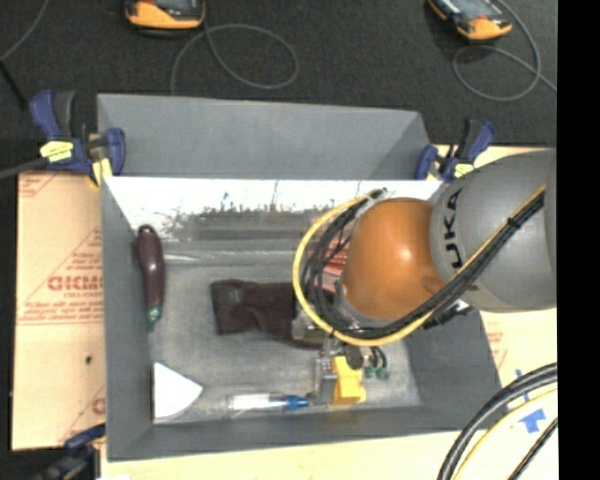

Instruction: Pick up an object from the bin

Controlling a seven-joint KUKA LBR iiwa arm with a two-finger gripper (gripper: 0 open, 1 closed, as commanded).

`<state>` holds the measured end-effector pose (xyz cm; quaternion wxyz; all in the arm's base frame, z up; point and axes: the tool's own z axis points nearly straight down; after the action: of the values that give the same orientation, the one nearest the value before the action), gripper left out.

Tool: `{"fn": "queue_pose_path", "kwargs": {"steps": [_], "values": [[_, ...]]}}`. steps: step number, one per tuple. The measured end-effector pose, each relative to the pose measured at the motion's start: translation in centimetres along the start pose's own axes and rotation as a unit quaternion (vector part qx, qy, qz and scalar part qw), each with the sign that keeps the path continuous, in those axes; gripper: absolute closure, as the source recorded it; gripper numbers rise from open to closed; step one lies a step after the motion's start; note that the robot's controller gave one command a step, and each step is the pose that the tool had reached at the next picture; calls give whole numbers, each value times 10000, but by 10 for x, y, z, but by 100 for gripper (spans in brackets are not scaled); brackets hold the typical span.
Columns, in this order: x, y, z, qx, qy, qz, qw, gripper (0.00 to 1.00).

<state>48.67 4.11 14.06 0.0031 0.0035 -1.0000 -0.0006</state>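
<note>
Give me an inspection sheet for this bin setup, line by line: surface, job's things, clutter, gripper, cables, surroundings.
Surface: grey metal bin, bottom scuffed near the back wall.
Job's things: yellow block front right, beside the gripper; dark brown cloth in the middle.
Clutter: purple eggplant-shaped toy by the left wall; white triangular piece front left; blue-tipped pen along the front wall.
Grippers: gripper low at front right under the orange cover; its hold cannot be told.
Cables: yellow and black cables loop round the cover; thin cables on the dark floor behind the bin.
Surroundings: two orange-and-black devices behind the bin.
</note>
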Motion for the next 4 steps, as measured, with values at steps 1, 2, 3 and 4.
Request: {"fn": "queue_pose_path", "kwargs": {"steps": [1,2,3,4], "values": [[-2,0,-4,-3,-40,8,10000,0],[-62,-9,49,-8,-44,628,9980,0],[-74,-12,44,5,-27,335,9994,0],[-88,24,39,-11,-60,923,9957,0]]}}
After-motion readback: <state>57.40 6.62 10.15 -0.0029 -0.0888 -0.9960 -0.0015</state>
